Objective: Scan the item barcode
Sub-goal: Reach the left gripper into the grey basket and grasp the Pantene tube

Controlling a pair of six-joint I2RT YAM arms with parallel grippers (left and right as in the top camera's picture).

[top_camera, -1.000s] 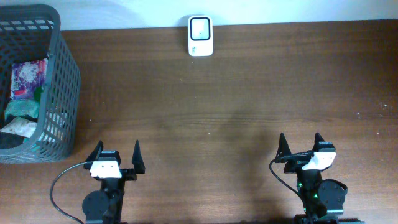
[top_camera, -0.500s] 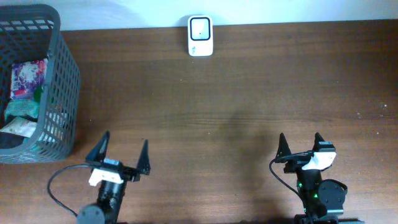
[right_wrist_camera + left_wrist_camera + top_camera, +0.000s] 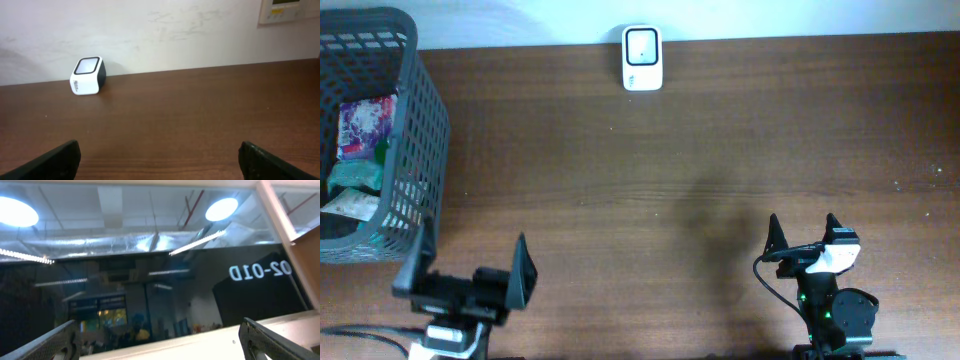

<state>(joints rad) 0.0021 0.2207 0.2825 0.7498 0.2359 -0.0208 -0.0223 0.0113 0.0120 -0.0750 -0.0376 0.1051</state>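
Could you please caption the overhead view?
Left end effector and right end effector open; scanner far back; basket left.

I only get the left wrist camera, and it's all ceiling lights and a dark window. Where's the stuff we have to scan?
Observer: The overhead view shows packets inside a grey basket at the left edge of the table.
Operator: Where's the scanner?
Observer: The white scanner stands at the table's back edge, near the middle.
Operator: Is my claw holding anything?
Observer: No. The left claw is open and empty, just in front of the basket.
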